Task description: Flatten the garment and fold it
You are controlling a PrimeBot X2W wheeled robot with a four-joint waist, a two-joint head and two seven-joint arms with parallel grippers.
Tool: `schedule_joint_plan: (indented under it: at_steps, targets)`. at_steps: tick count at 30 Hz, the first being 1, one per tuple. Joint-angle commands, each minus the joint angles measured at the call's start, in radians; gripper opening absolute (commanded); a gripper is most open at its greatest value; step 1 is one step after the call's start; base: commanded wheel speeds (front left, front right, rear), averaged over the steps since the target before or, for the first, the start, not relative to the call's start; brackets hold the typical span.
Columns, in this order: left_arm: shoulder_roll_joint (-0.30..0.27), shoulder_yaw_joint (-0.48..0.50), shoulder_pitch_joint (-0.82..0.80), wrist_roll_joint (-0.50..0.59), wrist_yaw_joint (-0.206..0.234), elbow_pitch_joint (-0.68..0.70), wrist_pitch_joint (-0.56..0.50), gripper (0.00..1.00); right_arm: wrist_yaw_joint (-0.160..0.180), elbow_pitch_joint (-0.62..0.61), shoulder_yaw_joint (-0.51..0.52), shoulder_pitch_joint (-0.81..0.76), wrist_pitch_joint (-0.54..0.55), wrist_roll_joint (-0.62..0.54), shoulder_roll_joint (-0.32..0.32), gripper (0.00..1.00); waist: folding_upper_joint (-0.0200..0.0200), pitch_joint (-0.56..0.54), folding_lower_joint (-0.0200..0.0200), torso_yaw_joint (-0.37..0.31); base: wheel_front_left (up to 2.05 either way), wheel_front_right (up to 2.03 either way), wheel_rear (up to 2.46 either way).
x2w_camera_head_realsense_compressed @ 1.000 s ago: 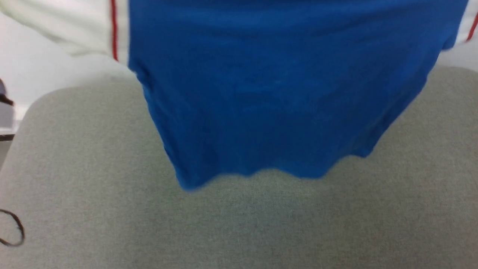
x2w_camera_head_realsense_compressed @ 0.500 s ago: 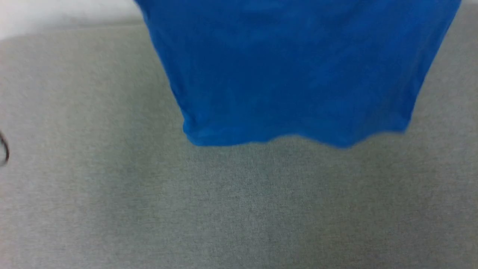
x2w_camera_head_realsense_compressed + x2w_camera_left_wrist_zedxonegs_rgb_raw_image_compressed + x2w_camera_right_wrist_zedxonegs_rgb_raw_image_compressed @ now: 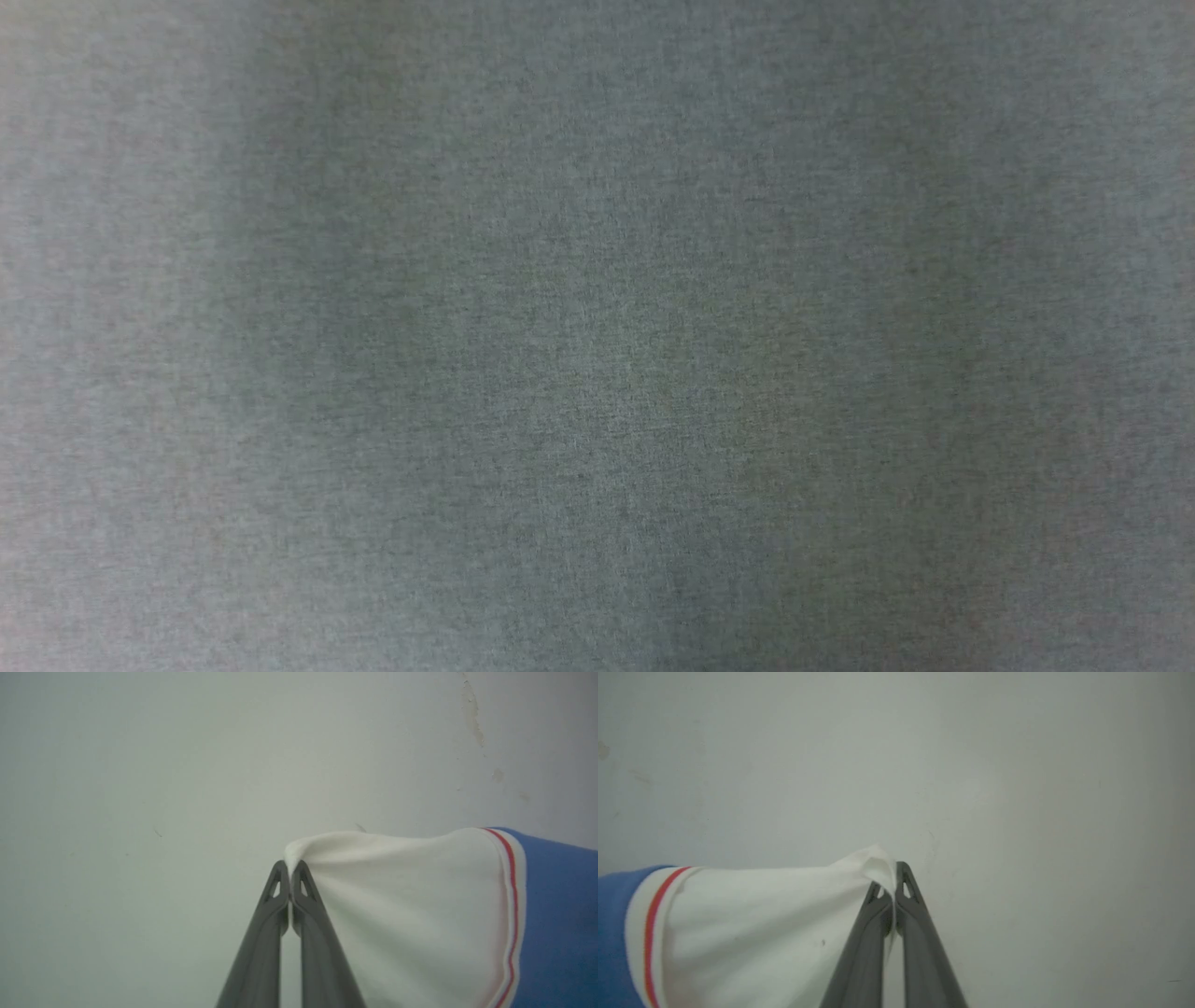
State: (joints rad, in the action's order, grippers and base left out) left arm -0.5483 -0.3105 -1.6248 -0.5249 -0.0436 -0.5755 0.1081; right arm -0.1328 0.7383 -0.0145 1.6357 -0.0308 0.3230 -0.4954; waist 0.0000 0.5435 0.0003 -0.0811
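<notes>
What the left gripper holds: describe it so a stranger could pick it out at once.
Against the pale wall, the left gripper is shut on a white sleeve tip of the garment. A red-striped white band joins that sleeve to a royal-blue body, unlike the plain wall around it.

You are looking down on a grey fabric surface (image 3: pixel 597 373), finely woven and slightly blurred, with a darker shadowed band left of centre, another toward the right, and paler cloth at the left edge.
</notes>
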Motion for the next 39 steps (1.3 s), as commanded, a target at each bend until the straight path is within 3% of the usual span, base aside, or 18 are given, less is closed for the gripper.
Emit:
schedule_joint_plan:
  at_steps: [1, 6, 10, 16, 22, 26, 32, 39]
  targets:
    - [0.007, 0.000, -0.022, 0.009, -0.005, -0.021, 0.022, 0.00, 0.002, 0.020, 0.010, 0.018, -0.018, -0.007, 0.010, 0.00, 0.0000, 0.036, -0.0003, -0.003, 0.00, 0.00, 0.00]
    - [0.044, -0.033, -0.029, 0.014, -0.038, -0.134, 0.080, 0.00, 0.002, 0.106, -0.008, 0.030, -0.069, -0.007, 0.055, 0.00, 0.0000, 0.045, -0.0003, 0.006, 0.00, 0.00, 0.00]
    - [0.077, -0.052, 0.060, -0.007, -0.057, -0.188, 0.115, 0.00, 0.002, 0.145, -0.057, -0.035, -0.103, 0.026, 0.079, 0.00, 0.0000, 0.030, -0.0003, 0.015, 0.00, 0.00, 0.00]
    - [0.128, -0.098, 0.342, -0.037, -0.073, -0.236, 0.139, 0.00, 0.002, 0.161, -0.162, -0.240, -0.159, 0.099, 0.119, 0.00, 0.0000, -0.075, -0.0003, 0.029, 0.00, 0.00, 0.00]
    - [0.156, -0.210, 0.679, -0.141, -0.086, -0.202, 0.079, 0.00, 0.002, 0.063, -0.310, -0.552, -0.152, 0.218, 0.109, 0.00, 0.0000, -0.231, -0.0003, 0.038, 0.00, 0.00, 0.00]
    - [0.105, -0.275, 0.899, -0.237, -0.087, -0.081, 0.013, 0.00, 0.002, -0.036, -0.386, -0.788, -0.113, 0.305, 0.041, 0.00, 0.0000, -0.323, -0.0003, 0.046, 0.00, 0.00, 0.00]
    - [-0.032, -0.301, 1.169, -0.333, -0.084, 0.078, -0.075, 0.00, 0.002, -0.157, -0.435, -1.092, -0.023, 0.404, -0.110, 0.00, 0.0000, -0.410, -0.0003, 0.046, 0.00, 0.00, 0.00]
    - [-0.121, -0.271, 1.329, -0.374, -0.010, 0.192, -0.089, 0.00, 0.002, -0.162, -0.401, -1.307, 0.051, 0.463, -0.211, 0.00, 0.0000, -0.471, -0.0003, 0.054, 0.00, 0.00, 0.00]
